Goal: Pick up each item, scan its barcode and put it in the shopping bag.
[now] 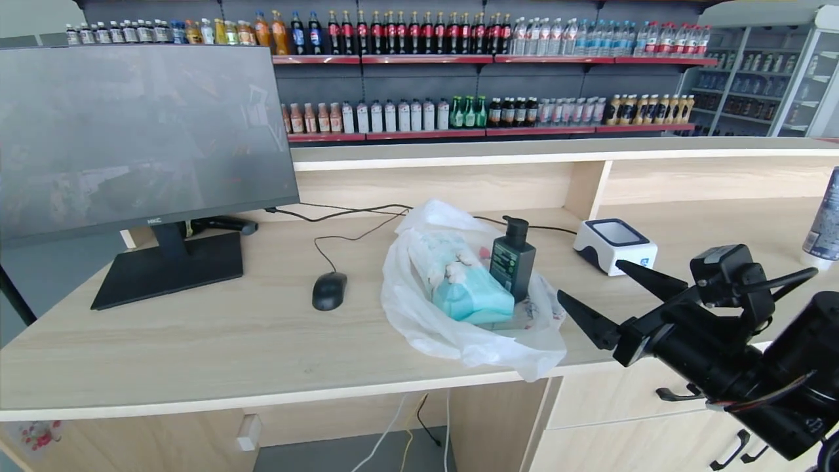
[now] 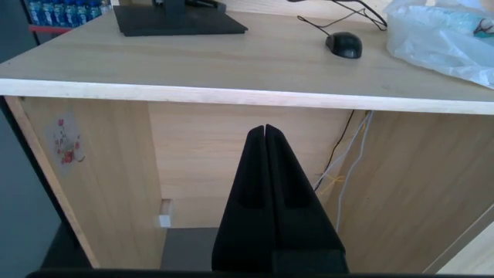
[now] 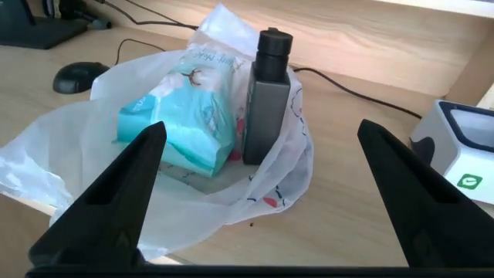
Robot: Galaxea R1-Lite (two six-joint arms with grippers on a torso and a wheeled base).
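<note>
A white plastic shopping bag [image 1: 419, 314] [image 3: 46, 154] lies open on the wooden counter [image 1: 196, 341]. Inside it stand a dark pump bottle [image 1: 512, 259] [image 3: 267, 96] and a teal tissue pack [image 1: 468, 292] [image 3: 181, 123]. A white barcode scanner [image 1: 615, 245] [image 3: 457, 162] sits to the bag's right. My right gripper [image 1: 609, 298] [image 3: 262, 197] hovers open just right of the bag, with nothing between its fingers. My left gripper [image 2: 266, 166] hangs shut and empty in front of the counter's edge.
A monitor [image 1: 141, 137] on its stand fills the counter's left side, with a black mouse [image 1: 329, 290] [image 2: 343, 45] and cables beside it. A squeeze tube [image 1: 824, 226] stands at the far right. A raised ledge and drink shelves lie behind. Drawers sit under the counter.
</note>
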